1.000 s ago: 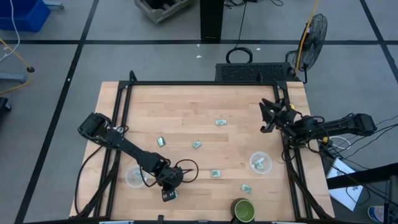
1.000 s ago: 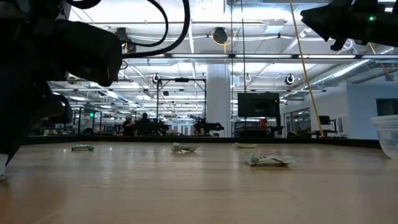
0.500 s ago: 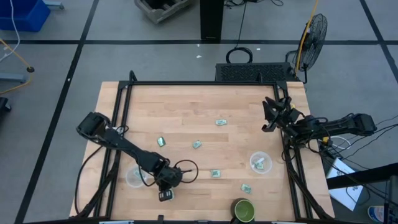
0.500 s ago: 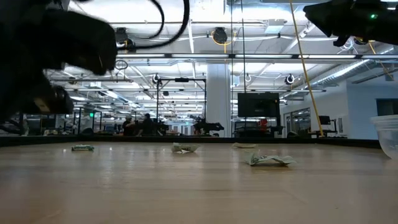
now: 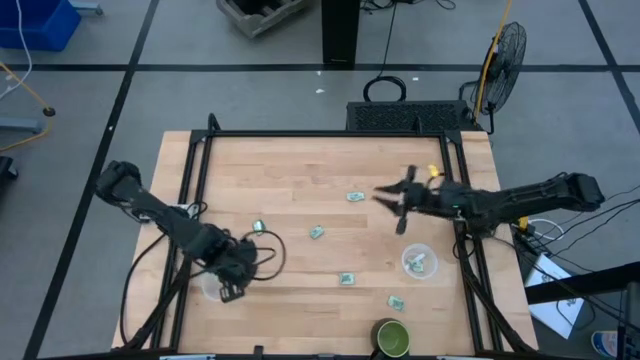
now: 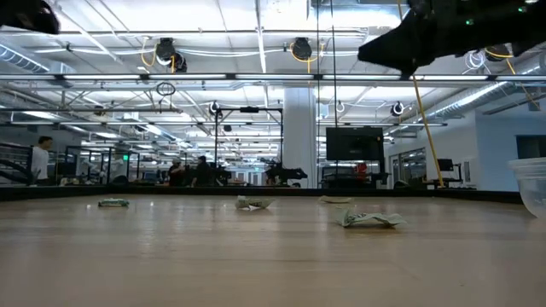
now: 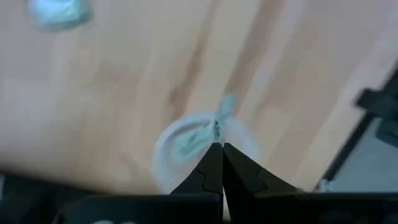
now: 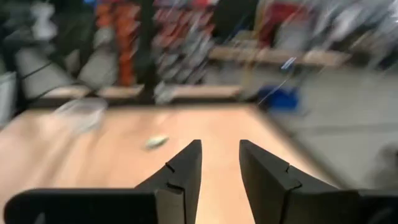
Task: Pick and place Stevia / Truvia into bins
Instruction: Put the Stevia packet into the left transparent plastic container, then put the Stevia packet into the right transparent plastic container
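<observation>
Several pale green Stevia packets lie flat on the wooden table: [image 5: 355, 196], [image 5: 317, 232], [image 5: 258, 227], [image 5: 346, 279], [image 5: 396, 301]. The left bin [image 7: 199, 149], a clear cup, stands near the table's front left with a packet inside. My left gripper [image 5: 228, 291] hovers over it, shut on another packet [image 7: 224, 113]. The right bin [image 5: 418, 262] also has a packet in it. My right gripper [image 5: 388, 197] hangs open in the air right of the table's middle, near the packet at the far side, touching nothing. My left gripper pinches one packet by its end [image 7: 219, 129] between its two fingertips. The fingers come from above. The packet sticks out past the tips, lifted clear, over the left bin's mouth.
A dark green cup [image 5: 392, 337] stands at the table's front edge, right of the middle. A black frame [image 5: 320, 133] runs along the table's far, left and right sides. Bare wood lies across the far left of the table.
My left gripper has risen from the table's near edge and gone toward the left edge, ending over the left bin. My right gripper has swung from the right rail toward the table's middle, still open.
</observation>
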You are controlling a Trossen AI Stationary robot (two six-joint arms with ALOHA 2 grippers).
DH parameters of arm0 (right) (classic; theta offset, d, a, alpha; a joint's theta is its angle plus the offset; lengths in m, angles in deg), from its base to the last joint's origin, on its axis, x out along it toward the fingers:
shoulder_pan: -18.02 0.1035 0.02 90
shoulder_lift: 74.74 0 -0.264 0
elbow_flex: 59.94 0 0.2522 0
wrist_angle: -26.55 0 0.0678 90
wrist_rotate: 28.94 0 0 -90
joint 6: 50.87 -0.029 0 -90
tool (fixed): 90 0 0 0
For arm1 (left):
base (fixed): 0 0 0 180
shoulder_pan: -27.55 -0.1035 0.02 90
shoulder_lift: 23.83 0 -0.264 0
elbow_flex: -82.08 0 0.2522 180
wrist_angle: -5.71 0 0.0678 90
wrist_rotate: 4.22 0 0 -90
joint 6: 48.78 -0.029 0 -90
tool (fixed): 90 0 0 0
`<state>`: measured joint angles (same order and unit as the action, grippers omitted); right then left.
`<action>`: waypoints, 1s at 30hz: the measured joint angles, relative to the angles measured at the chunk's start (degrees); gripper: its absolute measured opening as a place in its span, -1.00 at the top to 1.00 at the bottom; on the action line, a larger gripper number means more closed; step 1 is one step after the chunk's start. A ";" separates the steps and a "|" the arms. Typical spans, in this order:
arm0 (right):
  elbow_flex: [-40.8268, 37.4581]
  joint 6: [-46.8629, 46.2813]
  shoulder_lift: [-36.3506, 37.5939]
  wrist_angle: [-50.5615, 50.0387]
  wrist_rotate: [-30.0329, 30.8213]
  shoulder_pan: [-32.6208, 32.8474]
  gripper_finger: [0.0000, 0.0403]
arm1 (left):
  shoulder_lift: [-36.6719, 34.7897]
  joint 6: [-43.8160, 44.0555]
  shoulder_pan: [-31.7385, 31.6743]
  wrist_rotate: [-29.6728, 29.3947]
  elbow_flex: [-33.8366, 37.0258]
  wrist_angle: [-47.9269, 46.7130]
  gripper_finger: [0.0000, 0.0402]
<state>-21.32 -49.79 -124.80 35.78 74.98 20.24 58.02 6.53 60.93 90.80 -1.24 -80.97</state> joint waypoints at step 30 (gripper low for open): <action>14.82 4.12 -40.60 8.34 -27.48 3.91 0.50 | -1.71 20.40 3.11 3.14 16.18 4.09 0.68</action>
<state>-6.50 -45.67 -165.41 44.12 47.50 24.14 56.31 26.93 64.05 93.94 14.95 -76.88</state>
